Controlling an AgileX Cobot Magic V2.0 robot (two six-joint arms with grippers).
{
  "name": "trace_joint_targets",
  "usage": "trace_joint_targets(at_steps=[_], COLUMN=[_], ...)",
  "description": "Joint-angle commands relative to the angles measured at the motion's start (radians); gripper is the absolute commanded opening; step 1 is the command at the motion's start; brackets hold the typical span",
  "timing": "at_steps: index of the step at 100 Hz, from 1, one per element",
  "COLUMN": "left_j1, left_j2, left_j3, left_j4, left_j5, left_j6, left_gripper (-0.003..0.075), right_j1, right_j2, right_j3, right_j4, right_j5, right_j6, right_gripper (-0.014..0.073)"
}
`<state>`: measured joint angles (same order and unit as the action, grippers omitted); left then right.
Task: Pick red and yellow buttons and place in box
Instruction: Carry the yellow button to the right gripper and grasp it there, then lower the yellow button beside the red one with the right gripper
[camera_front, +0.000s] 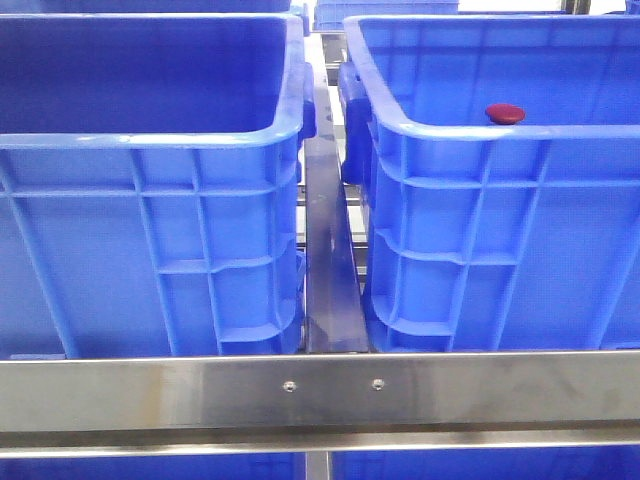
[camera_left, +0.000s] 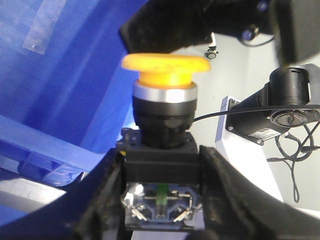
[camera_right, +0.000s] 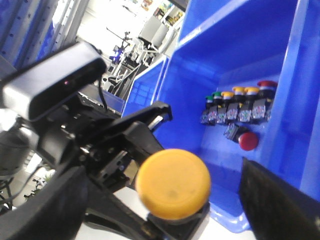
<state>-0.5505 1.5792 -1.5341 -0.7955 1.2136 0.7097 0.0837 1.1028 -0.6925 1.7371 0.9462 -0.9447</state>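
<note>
A yellow button (camera_left: 165, 67) with a black body and clear contact block sits upright between the black fingers (camera_left: 102, 200) of my left gripper (camera_left: 160, 192), which is shut on its square base. In the right wrist view the same yellow button (camera_right: 173, 183) fills the space between the wide-apart fingers (camera_right: 280, 205) of my right gripper (camera_right: 167, 212), which is open and not touching it. A red button (camera_front: 505, 113) shows inside the right blue crate (camera_front: 470, 135); the same or another red button (camera_right: 248, 141) lies loose on a crate floor. Neither gripper shows in the front view.
Two alike blue crates stand side by side, the left one (camera_front: 150, 140) showing no contents from here; which one is the box I cannot tell. A steel rail (camera_front: 320, 390) crosses in front. A row of several loose buttons (camera_right: 235, 107) lies on a crate floor (camera_right: 200, 65).
</note>
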Motion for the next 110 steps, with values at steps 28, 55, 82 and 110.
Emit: trace_joint_targets(at_steps=[28, 55, 82, 110], left_j1=[-0.008, -0.008, -0.008, -0.008], left_j2=[-0.035, -0.035, -0.035, -0.035], left_j3=[-0.033, -0.033, -0.033, -0.033], left_j4=[-0.070, -0.070, -0.070, -0.062], left_j5=[-0.028, -0.028, -0.030, -0.030], left_j6=[0.003, 0.003, 0.003, 0.018], left_gripper=[0.0083, 0.0083, 0.0118, 0.0668], right_j1=[0.055, 0.061, 0.061, 0.061], right_j2=[0.043, 0.050, 0.050, 0.050], right_j3=[-0.036, -0.036, -0.036, -0.036], right_j4=[0.108, 0.116, 0.123, 0.123], right_j5=[0.007, 0.005, 0.005, 0.009], right_j6=[-0.034, -0.046, -0.046, -0.046], right_gripper=[0.0631, 0.0617, 0.0290, 0.0287])
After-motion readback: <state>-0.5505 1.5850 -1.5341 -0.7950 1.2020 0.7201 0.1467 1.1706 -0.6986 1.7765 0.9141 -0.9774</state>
